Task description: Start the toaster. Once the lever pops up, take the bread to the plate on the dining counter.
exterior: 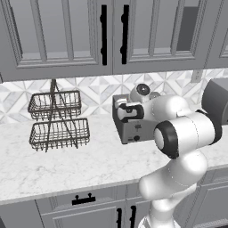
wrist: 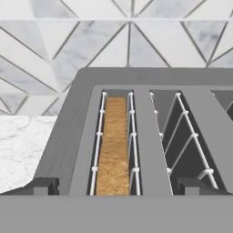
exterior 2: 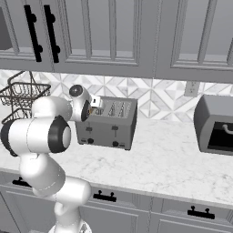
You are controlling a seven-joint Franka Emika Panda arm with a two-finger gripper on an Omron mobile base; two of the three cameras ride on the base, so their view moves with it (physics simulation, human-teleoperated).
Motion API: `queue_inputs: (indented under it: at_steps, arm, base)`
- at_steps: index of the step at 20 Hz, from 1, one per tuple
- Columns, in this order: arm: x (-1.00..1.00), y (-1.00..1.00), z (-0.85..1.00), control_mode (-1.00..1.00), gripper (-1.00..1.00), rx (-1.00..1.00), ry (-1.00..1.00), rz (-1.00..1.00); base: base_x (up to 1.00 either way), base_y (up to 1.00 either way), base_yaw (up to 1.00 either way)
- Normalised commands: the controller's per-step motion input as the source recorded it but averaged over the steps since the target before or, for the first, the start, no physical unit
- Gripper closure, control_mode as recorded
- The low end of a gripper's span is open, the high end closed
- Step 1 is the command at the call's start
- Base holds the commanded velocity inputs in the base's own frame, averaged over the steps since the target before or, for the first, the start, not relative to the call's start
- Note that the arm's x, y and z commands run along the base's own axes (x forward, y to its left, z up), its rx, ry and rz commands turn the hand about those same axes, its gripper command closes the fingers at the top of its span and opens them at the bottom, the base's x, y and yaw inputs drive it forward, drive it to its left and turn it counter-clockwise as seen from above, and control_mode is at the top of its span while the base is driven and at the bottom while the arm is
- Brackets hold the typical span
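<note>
The grey toaster (exterior 2: pixel 111 125) stands on the marble worktop against the tiled wall, and my arm hides part of it in the left base view (exterior: pixel 127 131). The bread (wrist: pixel 113 145) stands on edge in the left slot between the wire guides, with only its golden-tan top showing. The slots beside it hold nothing. My gripper (wrist: pixel 118 186) hovers just above the toaster's near end, over the bread slot. It is open, with its fingertips (wrist: pixel 43 185) spread wide and nothing between them. The plate and the dining counter are out of view.
A two-tier wire basket rack (exterior: pixel 58 120) stands on the worktop (exterior: pixel 67 164) left of the toaster. A rounded dark grey appliance (exterior 2: pixel 216 123) sits to the right. Grey wall cabinets (exterior: pixel 67 35) hang overhead. A wall outlet (exterior 2: pixel 191 88) is set in the tiles.
</note>
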Motion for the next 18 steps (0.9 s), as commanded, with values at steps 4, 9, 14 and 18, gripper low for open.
queue_inputs:
  at_steps: [4, 9, 14, 18]
  arm:
    - [0.00, 0.00, 0.00, -1.00, -1.00, 0.00, 0.00, 0.00]
    - [0.00, 0.00, 0.00, -1.00, -1.00, 0.00, 0.00, 0.00]
    - [0.00, 0.00, 0.00, -1.00, 1.00, 0.00, 0.00, 0.00]
    - [0.00, 0.00, 0.00, -1.00, 1.00, 0.00, 0.00, 0.00]
  base:
    - [0.00, 0.00, 0.00]
    - [0.00, 0.00, 0.00]
    - [0.00, 0.00, 0.00]
    - [0.00, 0.00, 0.00]
